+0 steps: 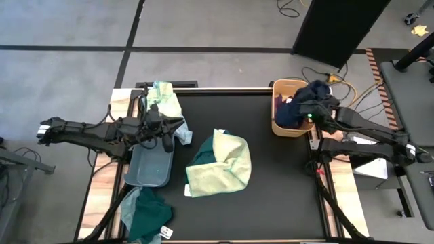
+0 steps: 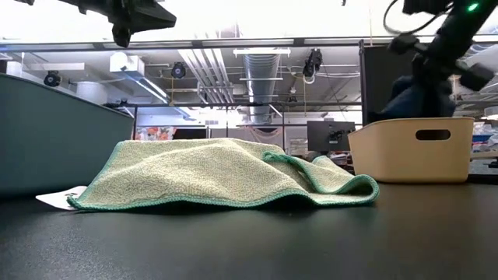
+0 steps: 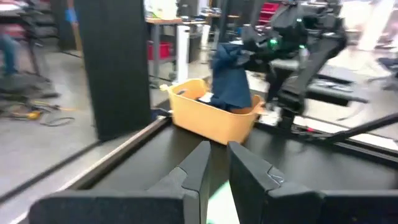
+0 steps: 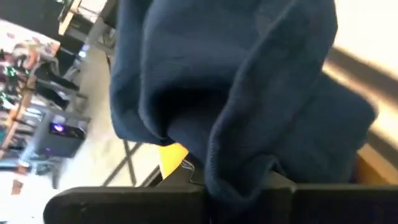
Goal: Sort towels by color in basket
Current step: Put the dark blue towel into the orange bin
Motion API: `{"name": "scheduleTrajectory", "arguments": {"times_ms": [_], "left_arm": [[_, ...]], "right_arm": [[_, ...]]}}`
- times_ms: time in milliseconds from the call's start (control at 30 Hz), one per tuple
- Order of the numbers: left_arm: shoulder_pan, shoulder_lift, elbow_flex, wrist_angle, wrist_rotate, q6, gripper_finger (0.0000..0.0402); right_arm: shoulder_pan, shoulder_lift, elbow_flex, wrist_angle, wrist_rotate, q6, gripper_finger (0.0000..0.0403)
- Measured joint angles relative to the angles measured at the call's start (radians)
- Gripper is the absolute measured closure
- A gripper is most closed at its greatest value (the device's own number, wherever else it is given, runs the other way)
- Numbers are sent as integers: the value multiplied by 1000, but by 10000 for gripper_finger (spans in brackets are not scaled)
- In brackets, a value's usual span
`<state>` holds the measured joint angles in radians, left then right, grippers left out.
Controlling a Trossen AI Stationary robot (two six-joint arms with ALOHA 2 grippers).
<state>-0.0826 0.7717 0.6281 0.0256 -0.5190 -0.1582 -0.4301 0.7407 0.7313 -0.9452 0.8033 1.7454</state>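
Note:
My right gripper (image 1: 302,110) is shut on a navy towel (image 1: 313,91) over the tan basket (image 1: 277,125) at the table's far right; the towel also shows in the low view (image 2: 420,97). My left gripper (image 1: 178,124) hovers empty, its fingers (image 3: 245,171) together but for a narrow slit, above a grey-blue bin (image 1: 150,169). A light mint towel (image 1: 168,100) lies over the bin's far end. A pale yellow-green towel (image 1: 220,164) lies crumpled on the mat at centre. A dark teal towel (image 1: 149,213) lies at the near left corner. My right gripper holds the navy towel by a bunched upper part (image 4: 242,155), several layers. The cloth drapes over the fingers and hides the place of contact. The towel hangs slack below the gripper (image 3: 230,84), its lower end down inside the basket.
The black mat (image 1: 271,210) is bare at the near right and between the centre towel and the basket. A white tag (image 2: 58,198) lies by the yellow-green towel. Cables (image 1: 352,88) lie behind the basket. A dark cabinet (image 1: 339,24) stands beyond the table.

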Motion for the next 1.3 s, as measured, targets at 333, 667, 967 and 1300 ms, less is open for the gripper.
{"name": "scheduleTrajectory", "arguments": {"times_ms": [333,667,967,1300], "left_arm": [[0,30,0,63,-21,12,363],[-1,28,0,65,-14,-45,363],[-2,22,0,65,-8,-110,363],[-3,32,0,56,94,-127,363]], "right_arm": [[-104,257,-36,295,-129,242,391],[-215,363,-38,291,-275,384,390],[-318,440,-39,316,-341,318,385],[-402,503,-40,408,-367,206,256]]}}
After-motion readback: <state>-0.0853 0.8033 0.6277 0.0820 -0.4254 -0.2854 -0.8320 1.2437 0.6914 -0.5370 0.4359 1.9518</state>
